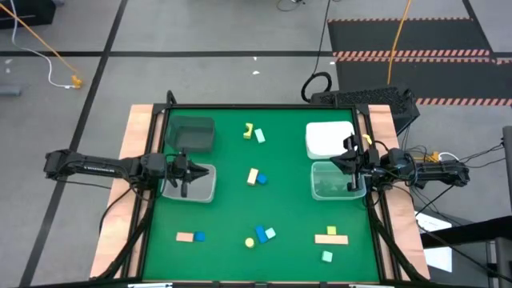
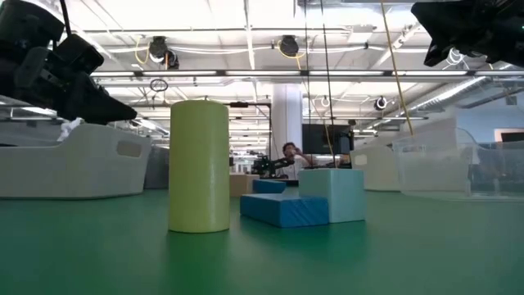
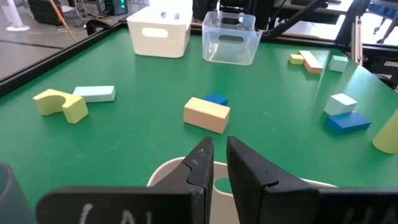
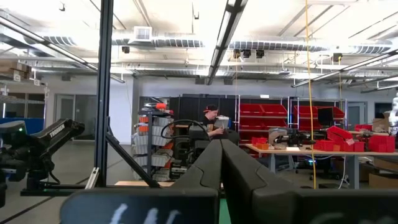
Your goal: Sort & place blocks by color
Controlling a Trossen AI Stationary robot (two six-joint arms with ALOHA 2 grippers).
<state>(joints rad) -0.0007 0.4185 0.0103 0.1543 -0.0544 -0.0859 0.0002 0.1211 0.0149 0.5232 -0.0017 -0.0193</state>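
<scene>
Small blocks lie loose in groups on the green table (image 1: 224, 208): a yellow arch (image 3: 61, 104) beside a mint bar (image 3: 94, 93), a cream bar (image 3: 207, 115) against a blue piece (image 3: 216, 99), and a yellow cylinder (image 2: 199, 166) next to a blue block (image 2: 282, 209) with a mint cube (image 2: 332, 195). Two salmon bars (image 1: 330, 238) lie near the near edge. My left gripper (image 3: 219, 163) hovers over the left white bin (image 1: 200, 186), its fingers a narrow gap apart. My right gripper (image 4: 221, 152) is shut above the right clear bin (image 1: 332, 182).
A dark bin (image 1: 192, 132) stands at the far left and a white bin (image 1: 330, 138) at the far right, the dark one behind another white bin, the white one behind a clear bin. A raised black rim edges the table. A person sits in the room far behind (image 4: 214, 121).
</scene>
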